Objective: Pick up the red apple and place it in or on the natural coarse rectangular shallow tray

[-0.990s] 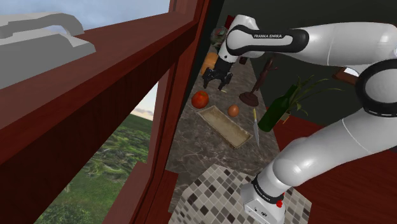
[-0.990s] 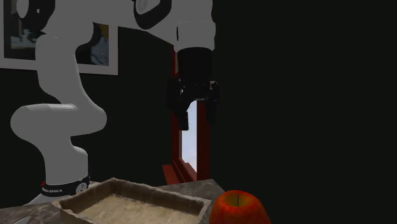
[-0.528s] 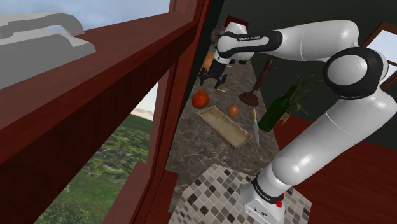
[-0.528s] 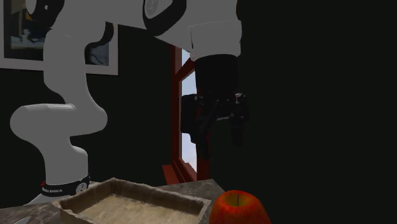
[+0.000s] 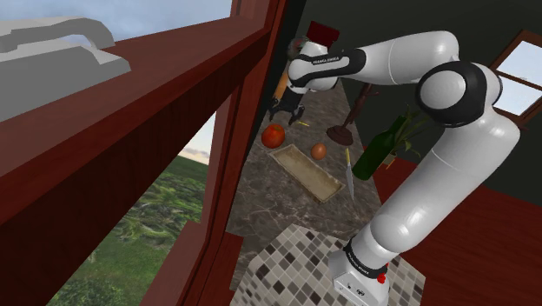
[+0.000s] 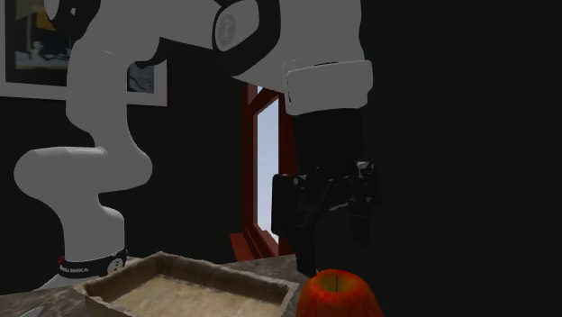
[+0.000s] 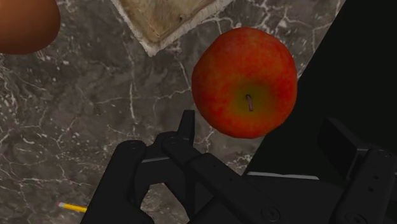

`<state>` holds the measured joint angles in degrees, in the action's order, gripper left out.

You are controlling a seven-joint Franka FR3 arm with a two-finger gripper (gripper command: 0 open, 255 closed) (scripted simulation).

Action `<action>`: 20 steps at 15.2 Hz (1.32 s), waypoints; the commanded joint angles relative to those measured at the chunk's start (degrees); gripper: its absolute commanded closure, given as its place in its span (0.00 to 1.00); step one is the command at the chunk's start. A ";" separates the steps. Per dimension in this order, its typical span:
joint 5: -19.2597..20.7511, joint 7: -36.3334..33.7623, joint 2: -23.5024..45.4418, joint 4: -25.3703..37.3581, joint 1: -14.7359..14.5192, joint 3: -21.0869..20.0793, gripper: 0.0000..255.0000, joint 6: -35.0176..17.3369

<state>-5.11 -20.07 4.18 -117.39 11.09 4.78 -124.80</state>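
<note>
You see the gripper (image 7: 264,145) above the counter (image 7: 95,127) of dark marble with white veins, its two black fingers standing apart and clasping nothing. A thin yellow pencil (image 7: 73,207) lies on the stone near it. Just beyond the fingertips sits the apple (image 7: 245,83): round, glossy, red with orange blush, stem up. Past it lies the tray (image 7: 172,28), rectangular, shallow, coarse and beige, just beside the apple and not touching it.
</note>
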 commanded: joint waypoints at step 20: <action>-0.21 0.14 0.97 -0.91 -0.03 -0.05 1.00 -1.91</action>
<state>-5.31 -19.91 5.08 -118.29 11.07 4.74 -126.73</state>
